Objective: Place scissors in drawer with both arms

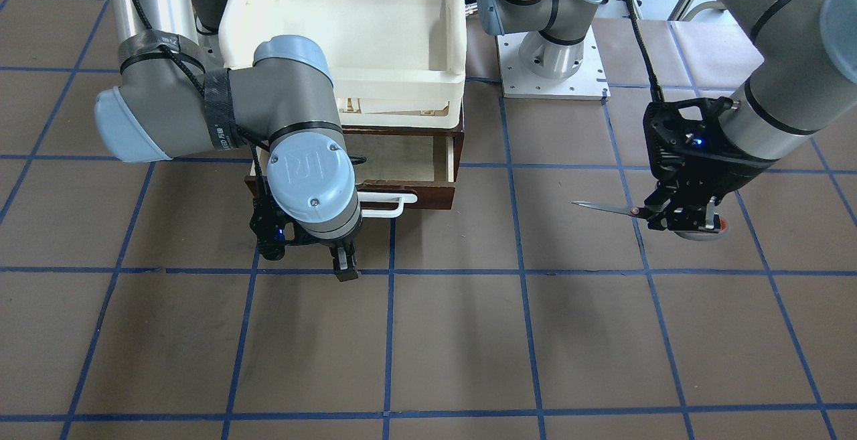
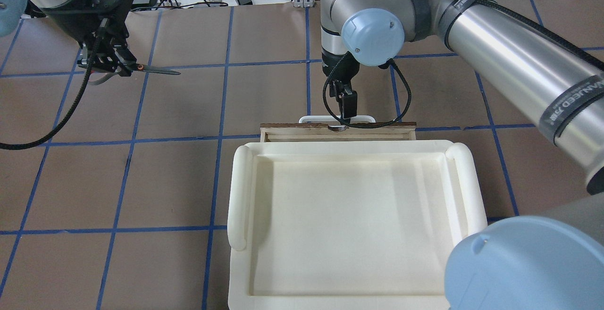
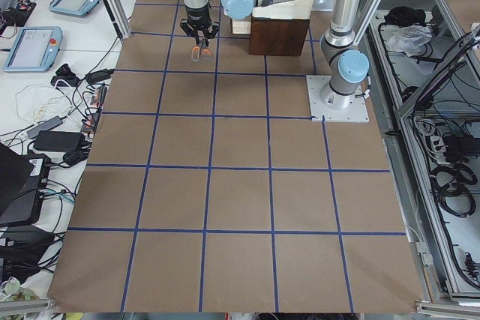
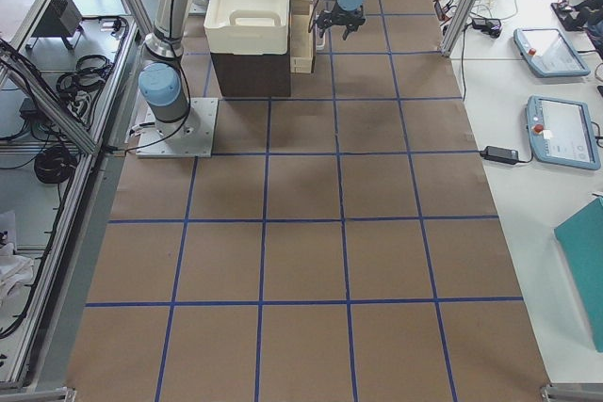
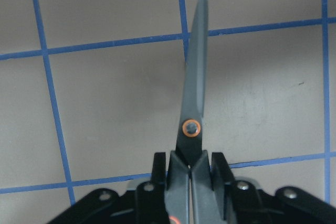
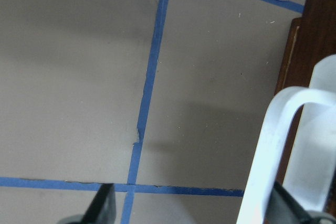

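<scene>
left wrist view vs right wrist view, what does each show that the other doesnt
Only the left wrist view: the scissors, blades closed, gripped just behind the pivot by the left gripper. Only the right wrist view: the dark front of the drawer and its white handle, by the open right gripper. Both: the brown table with blue tape lines.

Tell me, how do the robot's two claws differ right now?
The left gripper is shut on the scissors, gripping near the pivot with the blades pointing out; the right gripper is open and holds nothing. The left gripper hangs over bare table, well to the side of the drawer; the right gripper straddles the drawer's white handle. Both are black two-finger claws with blue lights.
</scene>
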Tool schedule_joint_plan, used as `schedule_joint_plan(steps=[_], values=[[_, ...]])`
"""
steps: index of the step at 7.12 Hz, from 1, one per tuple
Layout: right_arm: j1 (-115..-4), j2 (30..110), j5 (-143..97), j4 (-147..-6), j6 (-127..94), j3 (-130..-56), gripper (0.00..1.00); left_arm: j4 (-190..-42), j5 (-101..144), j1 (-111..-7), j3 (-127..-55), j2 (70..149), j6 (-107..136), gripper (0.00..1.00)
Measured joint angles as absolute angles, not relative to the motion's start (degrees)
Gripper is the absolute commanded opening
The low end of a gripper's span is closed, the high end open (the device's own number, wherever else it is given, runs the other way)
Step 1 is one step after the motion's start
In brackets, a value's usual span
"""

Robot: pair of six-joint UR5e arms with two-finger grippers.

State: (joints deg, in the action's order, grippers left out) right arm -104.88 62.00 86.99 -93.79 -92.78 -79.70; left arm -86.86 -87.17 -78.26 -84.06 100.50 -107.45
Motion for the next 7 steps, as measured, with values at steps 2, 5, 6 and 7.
schedule_joint_plan(steps=[2, 5, 6, 7], values=[[-104.86, 61.66, 86.85, -93.85, -92.20, -78.83, 1.00, -86.92, -87.11, -78.31, -84.10, 100.47, -107.41, 0.00], [-104.85, 60.46, 86.65, -94.49, -91.98, -77.98, 1.00, -86.92, -87.04, -78.31, -84.22, 100.46, -107.40, 0.00], [-104.86, 60.08, 86.62, -94.66, -91.95, -77.44, 1.00, -86.92, -87.02, -78.31, -84.25, 100.46, -107.40, 0.00], [-104.85, 59.91, 86.62, -94.71, -91.94, -76.86, 1.00, -86.92, -87.02, -78.31, -84.27, 100.46, -107.40, 0.00]])
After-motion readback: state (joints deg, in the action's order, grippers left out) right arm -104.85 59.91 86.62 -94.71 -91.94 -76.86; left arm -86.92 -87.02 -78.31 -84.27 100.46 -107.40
